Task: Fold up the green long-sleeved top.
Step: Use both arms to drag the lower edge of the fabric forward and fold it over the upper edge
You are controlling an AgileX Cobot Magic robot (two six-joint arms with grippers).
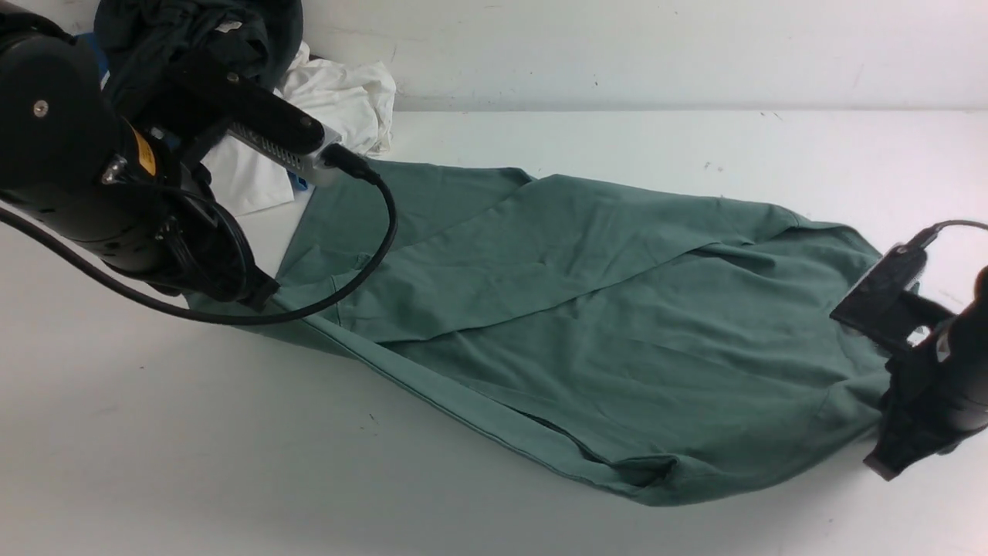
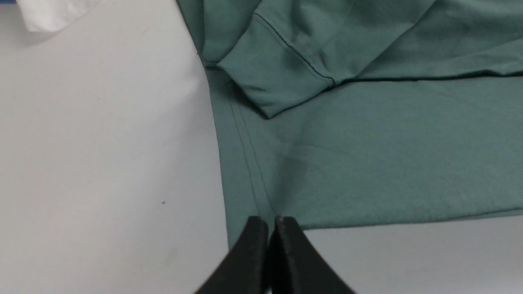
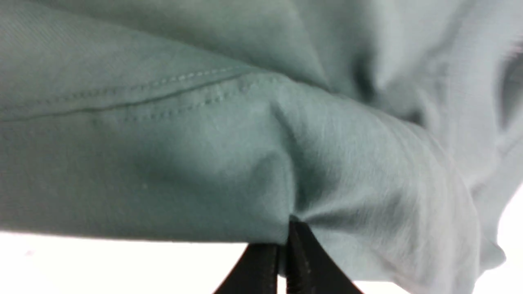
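Note:
The green long-sleeved top (image 1: 587, 324) lies stretched across the white table (image 1: 154, 448), with one sleeve folded over its body. The logo and neck tag are hidden. My left gripper (image 1: 261, 296) is shut on the top's left hem corner. The left wrist view shows the jaws closed (image 2: 269, 222) on the stitched hem (image 2: 245, 171), with a ribbed cuff (image 2: 278, 81) lying just beyond. My right gripper (image 1: 889, 417) is shut on the top's right end. The right wrist view shows its jaws (image 3: 286, 232) pinching bunched green fabric (image 3: 204, 163). The near edge of the top sags between the two grippers.
A pile of white clothes (image 1: 340, 100) and a dark garment (image 1: 193, 31) sits at the back left against the wall, with a bit of blue (image 1: 299, 183) beside it. A white cloth corner (image 2: 49, 12) shows in the left wrist view.

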